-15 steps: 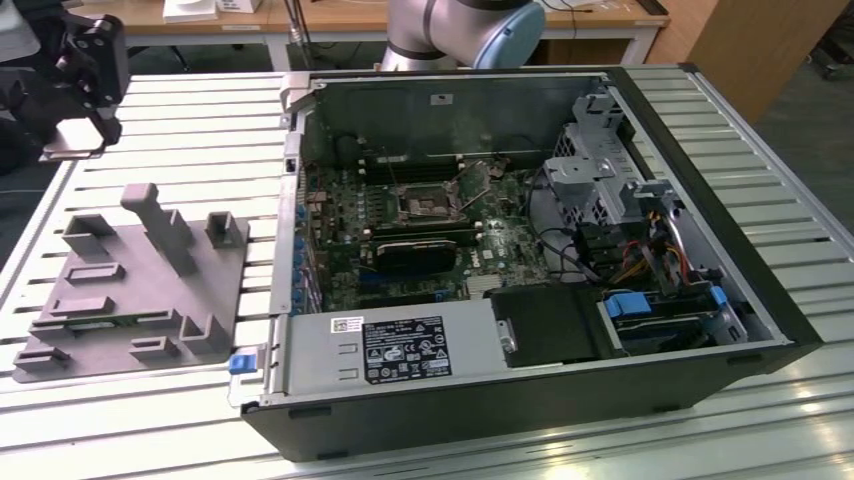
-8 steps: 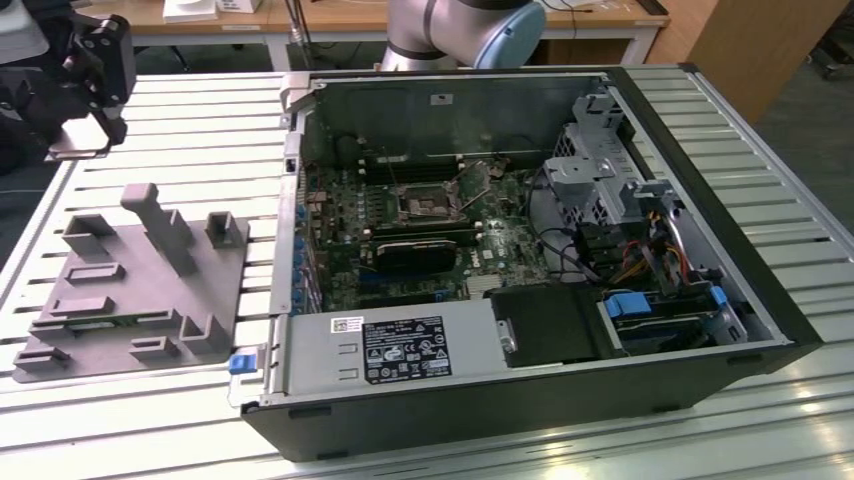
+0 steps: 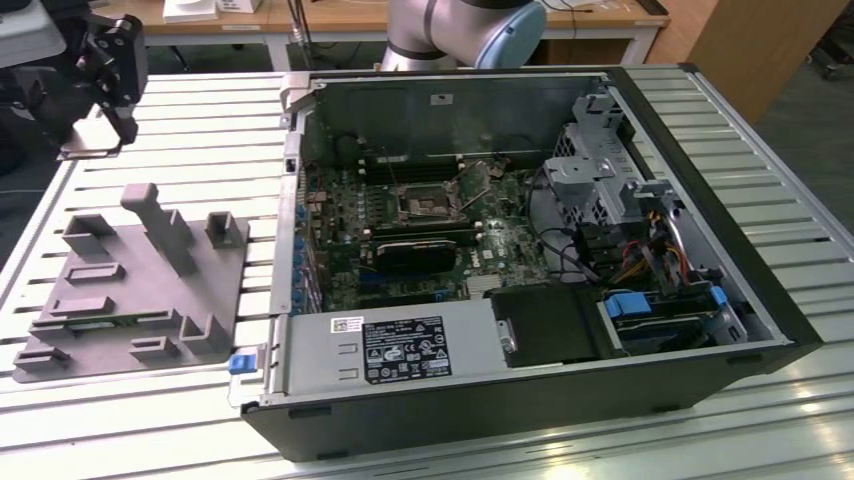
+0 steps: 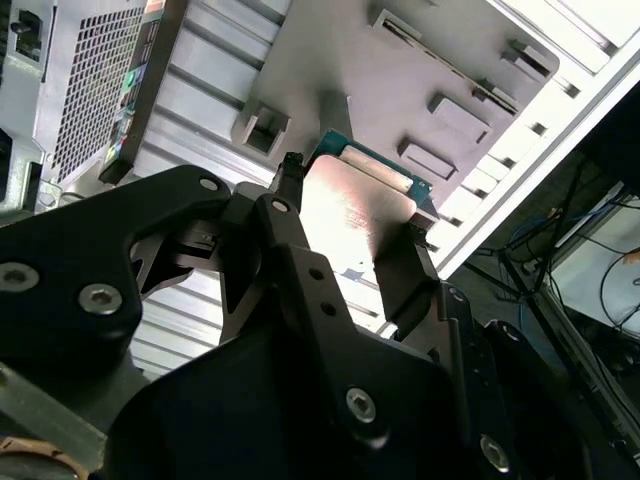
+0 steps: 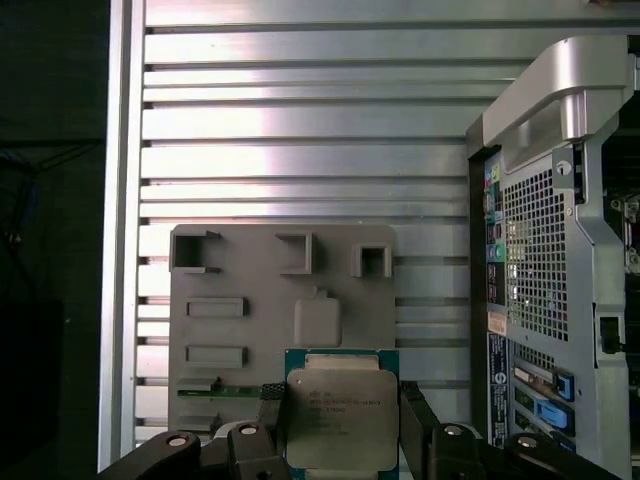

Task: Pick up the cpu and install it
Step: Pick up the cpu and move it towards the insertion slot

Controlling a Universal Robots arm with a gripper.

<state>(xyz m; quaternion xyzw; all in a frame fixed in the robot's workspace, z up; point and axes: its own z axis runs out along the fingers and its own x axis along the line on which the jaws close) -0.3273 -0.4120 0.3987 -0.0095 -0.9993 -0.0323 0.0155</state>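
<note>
Silver-topped cpu (image 5: pixel 340 415) sat pinched by its edges in my tool (image 4: pixel 352 215) over the grey fixture (image 5: pixel 240 290), presumably sparing its contacts.

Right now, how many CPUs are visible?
1: the flat square silver-topped cpu, clamped between the black fingers, clear of the grey plastic fixture block. Others may be hidden.
</note>
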